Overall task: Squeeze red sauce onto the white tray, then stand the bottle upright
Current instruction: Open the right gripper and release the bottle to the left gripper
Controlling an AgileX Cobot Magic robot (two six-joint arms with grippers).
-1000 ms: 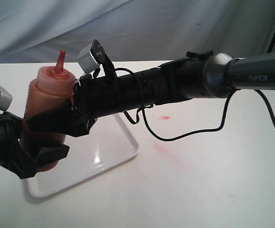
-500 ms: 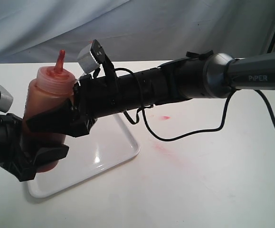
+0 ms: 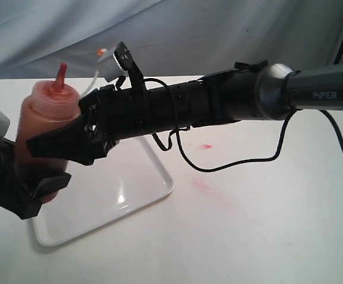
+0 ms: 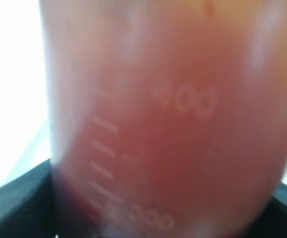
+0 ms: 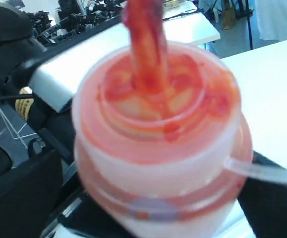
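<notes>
The translucent orange-tinted plastic squeeze bottle (image 3: 41, 121) is up near vertical at the left end of the flat white plastic tray (image 3: 141, 189). Its narrow red nozzle (image 3: 60, 74) points up and it leans just a touch. Only the left arm is holding it!

The left gripper (image 3: 41, 195) has the lower part of the bottle, one black finger (image 3: 53, 182) across the front. In the left wrist view the bottle wall (image 4: 173, 124) fills the picture, white measuring marks and all, with dark jaws pressed in at both sides. That looks like a firm hold. The gripper hides the bottle's base, so there's no telling whether it touches the tray.

The right gripper (image 3: 53, 142) comes in from the long black arm (image 3: 218, 106) and straddles the bottle higher up. In the right wrist view the jaws flank the bottle's shoulder (image 5: 158, 163), but they are opening to let go.

Red sauce (image 5: 173, 126) is smeared around the base of the nozzle (image 5: 145, 44). The small cap (image 3: 102, 52) sits high on its thin clear tether (image 5: 262, 171).

Out on the white table (image 3: 266, 236), a faint pinkish stain (image 3: 215, 192) lies just beside the tray's right corner, and a black cable (image 3: 230, 168) loops down from the arm.
</notes>
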